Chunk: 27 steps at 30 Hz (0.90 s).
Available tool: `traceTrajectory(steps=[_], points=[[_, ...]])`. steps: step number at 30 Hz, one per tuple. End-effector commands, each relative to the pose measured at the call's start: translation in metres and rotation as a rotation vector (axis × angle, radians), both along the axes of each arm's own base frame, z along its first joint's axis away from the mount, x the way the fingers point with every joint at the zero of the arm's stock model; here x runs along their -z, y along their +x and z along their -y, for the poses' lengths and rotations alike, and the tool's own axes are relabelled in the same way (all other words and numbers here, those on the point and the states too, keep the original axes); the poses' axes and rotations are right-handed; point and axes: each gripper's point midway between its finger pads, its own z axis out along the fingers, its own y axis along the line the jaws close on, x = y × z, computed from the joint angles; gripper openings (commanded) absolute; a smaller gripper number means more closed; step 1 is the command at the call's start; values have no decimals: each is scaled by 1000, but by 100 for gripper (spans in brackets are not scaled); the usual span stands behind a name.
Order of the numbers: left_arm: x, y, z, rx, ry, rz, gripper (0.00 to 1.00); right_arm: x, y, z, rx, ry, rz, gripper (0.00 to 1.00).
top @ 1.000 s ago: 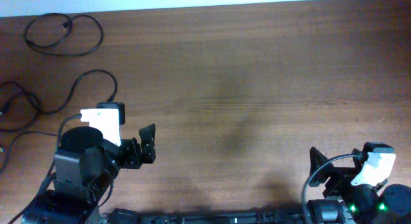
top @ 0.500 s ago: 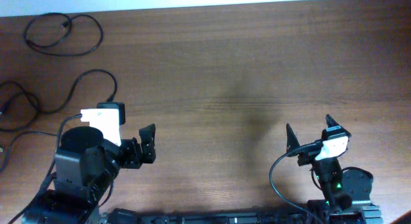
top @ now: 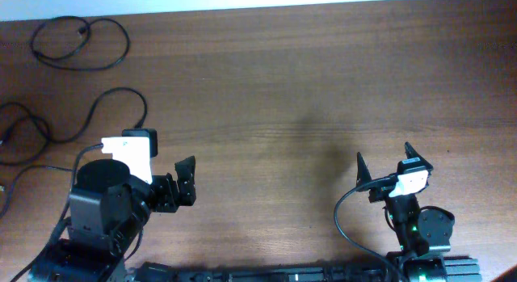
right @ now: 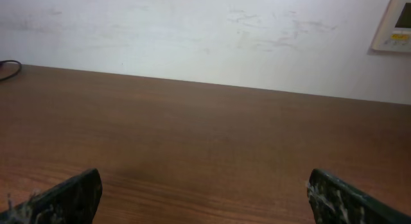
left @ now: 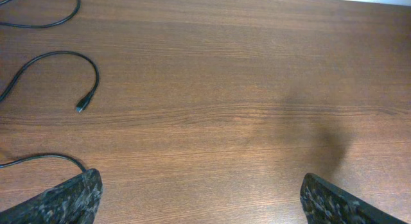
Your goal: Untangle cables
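Observation:
Black cables lie at the table's far left: a closed loop [top: 81, 44] at the back, a curved cable [top: 113, 96] ending in a plug just behind my left gripper, and more strands [top: 20, 141] at the left edge. My left gripper [top: 170, 157] is open and empty, above the table just right of the cables. In the left wrist view its fingers [left: 70, 195] stand wide apart, with the plug end [left: 80, 107] ahead to the left. My right gripper [top: 386, 159] is open and empty at the front right, far from the cables. The right wrist view shows its gripper [right: 205, 198] holding nothing.
Brown wooden table [top: 307, 88]. A white wall stands behind its far edge [right: 205, 38], with a small white control panel [right: 395, 22] on it. A bit of black cable [right: 8, 68] shows at the table's far left.
My right arm has come down from the front right corner, moved left and forward, and now holds its open gripper over the table. The left arm and cables have not moved.

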Motion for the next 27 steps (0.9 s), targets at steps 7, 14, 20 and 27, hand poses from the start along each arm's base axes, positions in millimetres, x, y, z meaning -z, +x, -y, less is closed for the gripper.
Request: traceTrajectory(steps=[7, 14, 20, 27], points=[[1, 0, 2, 0, -14, -5, 99, 4, 0, 5, 30, -3, -9, 98], [1, 0, 2, 0, -14, -5, 99, 5, 1, 9, 59, 59, -20, 98], [1, 0, 2, 0, -14, -5, 99, 4, 1, 7, 50, 59, -16, 98], [1, 0, 2, 0, -14, -5, 99, 4, 1, 7, 50, 60, -16, 98]])
